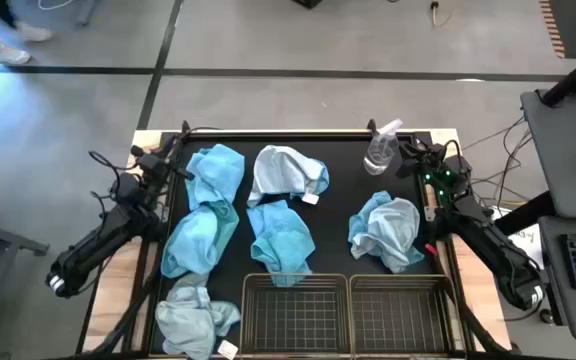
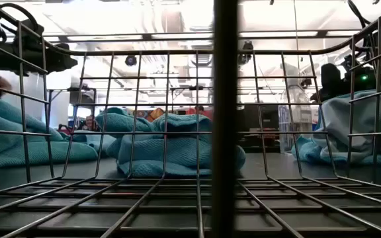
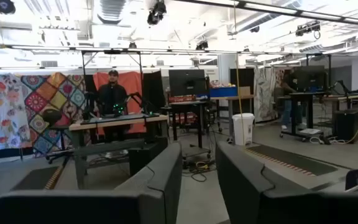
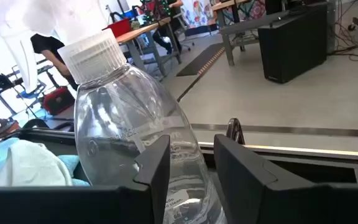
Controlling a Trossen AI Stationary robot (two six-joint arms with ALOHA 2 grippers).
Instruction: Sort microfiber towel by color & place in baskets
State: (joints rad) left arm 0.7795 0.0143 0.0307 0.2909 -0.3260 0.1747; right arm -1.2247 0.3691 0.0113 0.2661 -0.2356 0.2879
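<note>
My table [image 1: 338, 215] has a matt black top with pale wood showing along its edges. The towels [image 1: 281, 232] on it are soft, napped cloth, rumpled into folds, one carrying a small white tag [image 1: 311, 199]. At six o'clock the baskets [image 1: 346, 312] are thin dark metal wire mesh. At one o'clock the bottle [image 4: 135, 140] is clear, glossy plastic with a ribbed white cap.

Ceiling lights [image 3: 157, 11] are blowing out low view's background; basket wire [image 2: 225, 119] is blurring up close; high view evenly lit, soft shadows.
</note>
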